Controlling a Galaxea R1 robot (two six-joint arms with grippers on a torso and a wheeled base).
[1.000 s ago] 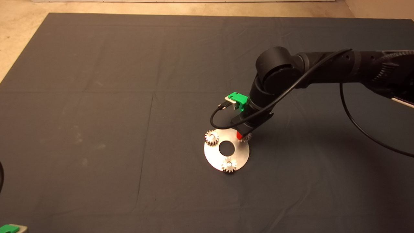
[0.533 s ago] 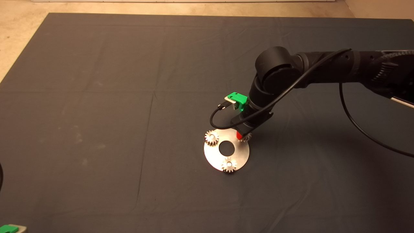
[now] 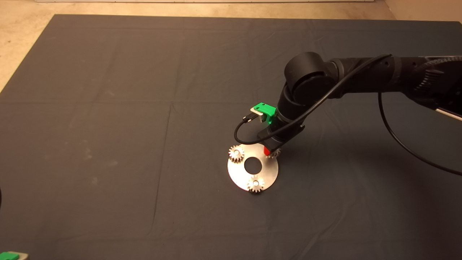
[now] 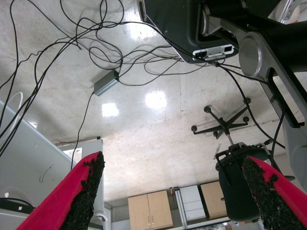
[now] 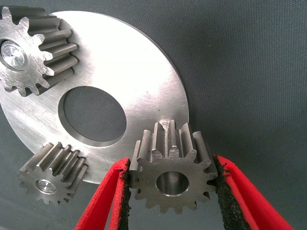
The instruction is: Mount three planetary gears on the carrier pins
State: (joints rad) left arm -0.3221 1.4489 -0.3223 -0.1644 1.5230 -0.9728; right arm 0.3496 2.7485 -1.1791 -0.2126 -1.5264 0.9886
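Right gripper [image 5: 171, 191] pinching third gear [image 5: 171, 179] at disc [image 3: 269, 173] rim. Two gears [image 3: 236, 153] [image 3: 255, 185] seated on pins. Left gripper [image 4: 177, 191] parked lower left, fingers spread.

- No legible text, label, brand, number or sign appears in any view.
- The metal disc [image 5: 144, 91] and the gears [image 5: 171, 175] carry no readable marking.
- The mat [image 3: 108, 108] bears no print.

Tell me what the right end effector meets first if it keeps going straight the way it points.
Probably the disc: the right end effector, shut on the third gear, points down at its rim; the pin below is hidden.
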